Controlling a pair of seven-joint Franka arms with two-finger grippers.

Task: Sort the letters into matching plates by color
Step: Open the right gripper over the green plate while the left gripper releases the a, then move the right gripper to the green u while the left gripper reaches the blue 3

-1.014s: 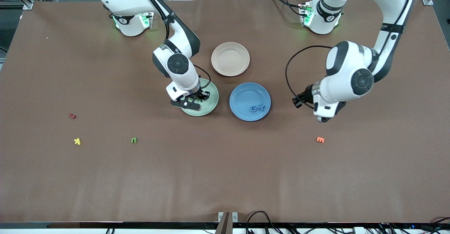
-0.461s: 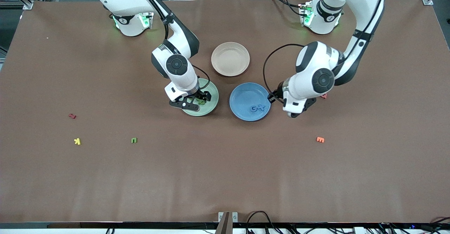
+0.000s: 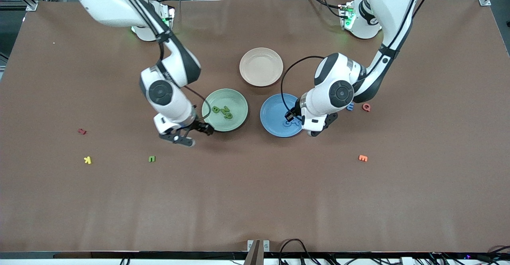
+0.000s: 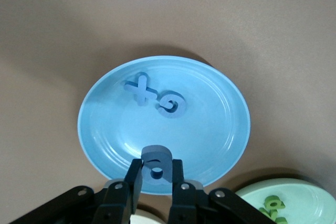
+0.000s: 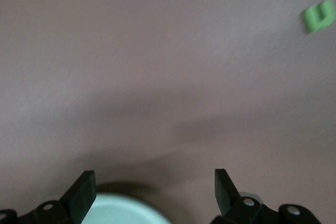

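1. Moved since the earlier frames: carried in by the left gripper from the left arm's end of the worktop to above the blue plate; withdrawn from the mint green plate toward the front camera, the right gripper, leaving three green letters in that plate.
2. Blue letter with a round hole, probably a lowercase a: pinched between the left fingers, closed on its lower part, upper part standing clear above the tips, hanging over the rim of the blue plate.
3. Already lying in the blue plate, touching each other: a blue X and a blue G.
4. Step in hand, as a judgement: delivery of the third blue letter. Next move calls for a short advance over the plate's bare middle, then release, clear of the X and G.
5. Right fingers: spread wide, empty, over bare worktop just beside the mint green plate.
6. Likely next target there: the green U, nearer the front camera, apart from the gripper; needs a reach over and a descent.
7. Unsorted too: a blue letter beside a red letter toward the left arm's end.
8. Outside the sort: beige-pink plate, orange letter, yellow letter, dark red letter.
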